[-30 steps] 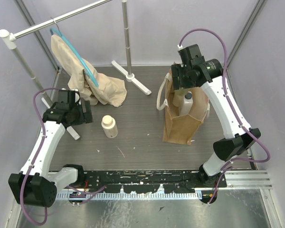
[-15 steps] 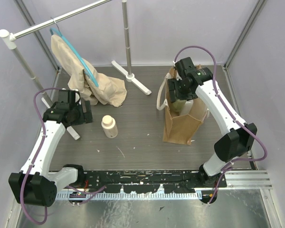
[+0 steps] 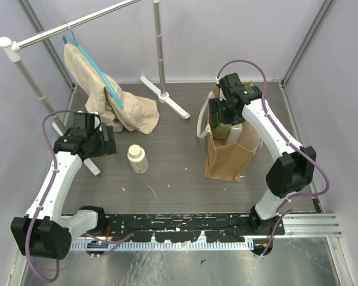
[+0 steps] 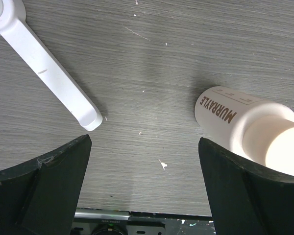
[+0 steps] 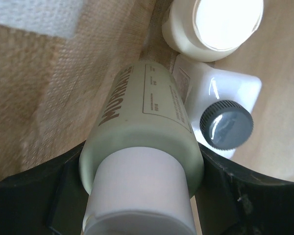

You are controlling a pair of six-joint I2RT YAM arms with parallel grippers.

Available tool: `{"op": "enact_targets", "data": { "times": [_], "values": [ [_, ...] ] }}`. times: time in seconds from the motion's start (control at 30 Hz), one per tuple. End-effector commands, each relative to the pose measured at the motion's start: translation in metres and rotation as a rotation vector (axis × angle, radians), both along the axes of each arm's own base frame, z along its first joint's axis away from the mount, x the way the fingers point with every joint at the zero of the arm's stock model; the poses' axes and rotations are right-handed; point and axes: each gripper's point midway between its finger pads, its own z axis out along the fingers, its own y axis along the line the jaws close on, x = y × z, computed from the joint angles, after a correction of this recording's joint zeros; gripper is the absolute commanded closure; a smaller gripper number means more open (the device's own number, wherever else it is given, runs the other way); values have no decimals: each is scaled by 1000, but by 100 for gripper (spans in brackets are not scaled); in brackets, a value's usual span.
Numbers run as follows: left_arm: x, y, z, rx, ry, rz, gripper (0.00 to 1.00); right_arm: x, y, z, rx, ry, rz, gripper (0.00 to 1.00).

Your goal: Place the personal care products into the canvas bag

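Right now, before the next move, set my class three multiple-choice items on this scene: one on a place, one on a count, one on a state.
1. Where does the lone bottle stand?
A) on the table, between the left arm and the bag
B) in the bag
C) on a shelf

2. How many bottles does the right wrist view show in the bag?
A) one
B) three
C) five

3. How is the left claw?
A) shut on a bottle
B) open, empty
C) shut on a cup

Key:
1 A, it stands upright on bare table.
2 B, the yellowish bottle, the white bottle and a cream bottle are all there.
3 B, its fingers stand wide apart with nothing gripped between them.
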Motion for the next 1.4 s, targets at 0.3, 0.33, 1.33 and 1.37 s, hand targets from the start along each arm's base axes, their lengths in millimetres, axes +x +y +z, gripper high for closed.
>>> {"op": "enact_targets", "data": {
  "times": [0.3, 0.33, 1.33, 1.37],
  "values": [
    [2, 1, 8, 4, -34, -6, 2, 26, -1, -27, -25, -15, 2, 99],
    [2, 1, 8, 4, -35, -7, 2, 26, -2, -31, -29, -4, 2, 99],
    [7, -2, 18, -9, -48, -11, 2, 26, -1, -33, -23, 30, 23, 11],
    [8, -2, 19, -11, -50, -13, 2, 26, -1, -25, -20, 17, 23, 9]
  ]
}}
